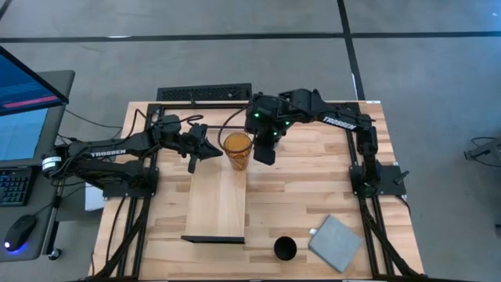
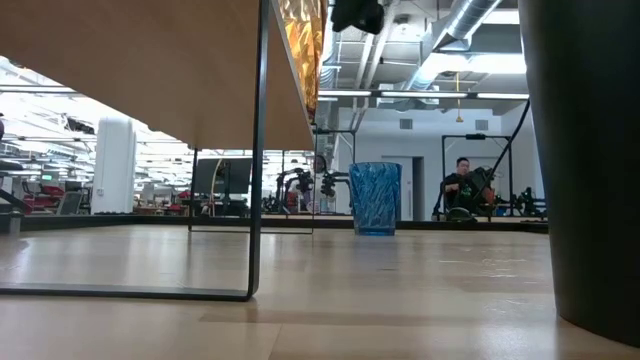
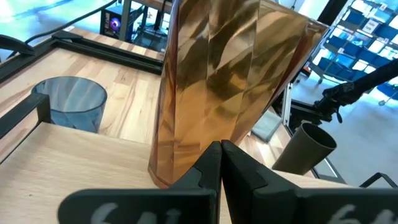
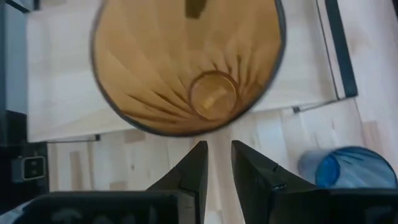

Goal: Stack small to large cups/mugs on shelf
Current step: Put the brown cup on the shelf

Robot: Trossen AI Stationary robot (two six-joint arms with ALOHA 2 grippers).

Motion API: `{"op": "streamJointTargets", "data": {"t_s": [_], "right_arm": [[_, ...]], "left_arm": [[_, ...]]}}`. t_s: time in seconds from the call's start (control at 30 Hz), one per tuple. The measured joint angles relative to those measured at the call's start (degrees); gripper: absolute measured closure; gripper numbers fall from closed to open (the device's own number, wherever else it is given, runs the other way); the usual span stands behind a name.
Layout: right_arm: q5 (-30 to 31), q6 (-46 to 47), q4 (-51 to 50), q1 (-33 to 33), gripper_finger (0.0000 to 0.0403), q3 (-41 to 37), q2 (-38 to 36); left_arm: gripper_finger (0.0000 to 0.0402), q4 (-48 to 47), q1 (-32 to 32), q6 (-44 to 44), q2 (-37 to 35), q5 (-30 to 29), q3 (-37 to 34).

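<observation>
- Amber cup (image 1: 238, 150) stands upright on the shelf (image 1: 217, 204), at the far end, near the shelf's right edge.
- Right gripper (image 1: 266, 153) sits just beside the amber cup on its right side; the right wrist view looks down into the cup (image 4: 186, 65), fingers (image 4: 193, 168) narrow with only a small gap, nothing between them.
- Left gripper (image 1: 205, 152) is just left of the amber cup, at shelf height; the left wrist view shows its fingertips (image 3: 211, 165) pressed together, empty, right in front of the cup wall (image 3: 230, 81).
- Blue cup (image 2: 375, 198) stands upright on the table (image 1: 313, 184) right of the shelf, near its far end; in the high view it's hidden under the arms.
- Black cup (image 1: 285, 249) stands on the table at the near edge, right of the shelf, just beside a grey pad (image 1: 335, 243).
- Nothing stacked yet.
</observation>
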Motion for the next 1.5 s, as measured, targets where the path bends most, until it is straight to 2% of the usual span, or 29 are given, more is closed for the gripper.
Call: {"op": "streamJointTargets", "data": {"t_s": [0.13,0.47,0.97,1.2,1.5], "right_arm": [[-2.10,0.99,1.89,-0.02,0.0310,0.00,0.00],[-2.37,2.58,4.71,-0.04,0.0310,0.00,0.00],[-12.73,2.32,7.90,-1.05,0.0310,-0.04,5.07],[-12.64,1.95,11.68,-1.27,0.0310,0.00,5.05],[-12.34,1.00,13.57,-1.27,0.0310,0.00,5.05]], "left_arm": [[0.0401,-1.63,0.00,0.59,0.00,0.00,0.00],[0.0401,-4.90,0.15,2.18,-0.83,1.62,-0.02],[0.0401,-15.24,3.54,2.75,-12.18,1.09,0.00],[0.0401,-18.95,3.54,2.75,-15.04,-0.51,-0.02],[0.0401,-19.81,3.52,2.74,-15.08,-0.53,0.00]]}}
